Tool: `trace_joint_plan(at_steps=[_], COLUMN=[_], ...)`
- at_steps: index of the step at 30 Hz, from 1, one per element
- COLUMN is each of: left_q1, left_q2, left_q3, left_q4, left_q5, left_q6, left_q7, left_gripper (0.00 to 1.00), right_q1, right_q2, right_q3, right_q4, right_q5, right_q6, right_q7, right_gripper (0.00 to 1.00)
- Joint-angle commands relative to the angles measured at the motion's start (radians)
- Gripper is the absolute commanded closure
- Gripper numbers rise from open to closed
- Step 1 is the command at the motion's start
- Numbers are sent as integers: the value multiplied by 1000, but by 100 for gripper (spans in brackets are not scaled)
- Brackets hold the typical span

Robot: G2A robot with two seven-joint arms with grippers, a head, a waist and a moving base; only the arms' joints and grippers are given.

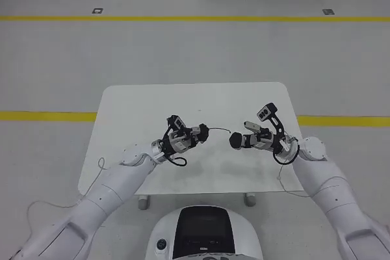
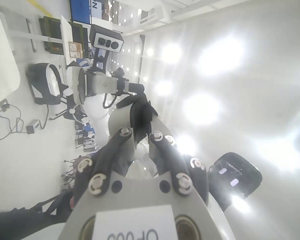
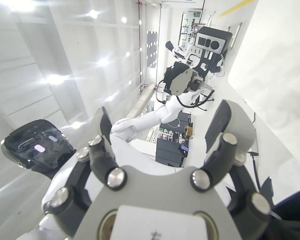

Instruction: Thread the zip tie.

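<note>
Over the middle of the white table (image 1: 149, 104), centre of the top view, both arms are up and facing each other. We're at the lining-up step. Now the left gripper (image 1: 199, 131) is clamped on the zip tie (image 1: 216, 128); its wrist view shows the two fingers pinched together on something dark. The thin black zip tie pokes out from that grip and arcs toward the right of the frame, above the tabletop, with its free end just short of the right gripper (image 3: 162, 116). That one is released: fingers wide apart, nothing between them. So the zip tie hangs between the two, held at one end only. Whether the free end is tail or head is too small to tell. My read: no loop is closed, so the threading is not yet done. The next move calls for the right gripper to cross the small gap, catch the loose end squarely, then for the left one to let go of the held end. That needs fine alignment, since a springy strip may flick away.
</note>
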Motion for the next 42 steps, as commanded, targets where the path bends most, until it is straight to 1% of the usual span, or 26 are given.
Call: trace_joint_plan(at_steps=[1, 3, 6, 7, 8, 9, 10, 14, 18, 20, 24, 33, 34, 35, 36, 42], left_q1=[2, 11, 28, 34, 40, 42, 45, 53, 57, 59, 65, 72, 72, 73, 73, 78], left_q2=[0, 0, 1, 1, 0, 0, 0, -2, -4, -5, -8, -15, -16, -17, -17, -22], left_q3=[0, -5, -17, -21, -26, -29, -32, -44, -54, -57, -63, -75, -76, -77, -79, -84], left_q4=[-1, -15, -27, -31, -35, -37, -38, -42, -43, -42, -41, -37, -37, -36, -36, -36], left_q5=[1, 10, 14, 9, 6, 5, 4, -2, 0, 2, 7, 16, 18, 20, 21, 31], left_q6=[1, 5, 3, 1, 1, 3, 4, 11, 18, 21, 26, 39, 40, 41, 42, 44], left_q7=[6, 33, 47, 51, 51, 49, 47, 37, 30, 28, 22, 15, 15, 14, 14, 17], left_gripper=[100, 100, 100, 100, 100, 100, 100, 100, 100, 100, 100, 100, 100, 100, 100, 100], right_q1=[-8, -21, -37, -39, -41, -42, -42, -32, -20, -15, -7, 2, 2, 1, 0, -6], right_q2=[-1, -3, -5, -6, -7, -8, -10, -17, -27, -31, -39, -50, -51, -52, -52, -55], right_q3=[0, 9, 20, 22, 24, 22, 19, 6, -8, -12, -20, -24, -23, -20, -18, -8], right_q4=[-16, -36, -53, -54, -55, -53, -51, -32, -6, 4, 19, 38, 39, 39, 39, 40], right_q5=[-1, 16, 42, 46, 48, 48, 50, 74, 94, 100, 115, 121, 120, 120, 118, 113], right_q6=[2, 0, 0, 0, 0, 1, 6, 18, 15, 12, 6, 0, 0, 0, 0, 0], right_q7=[-24, -54, -61, -61, -58, -55, -49, -23, -12, -9, 3, 16, 16, 17, 17, 24], right_gripper=[0, 0, 0, 4, 26, 50, 54, 65, 70, 74, 78, 81, 84, 84, 87, 86])
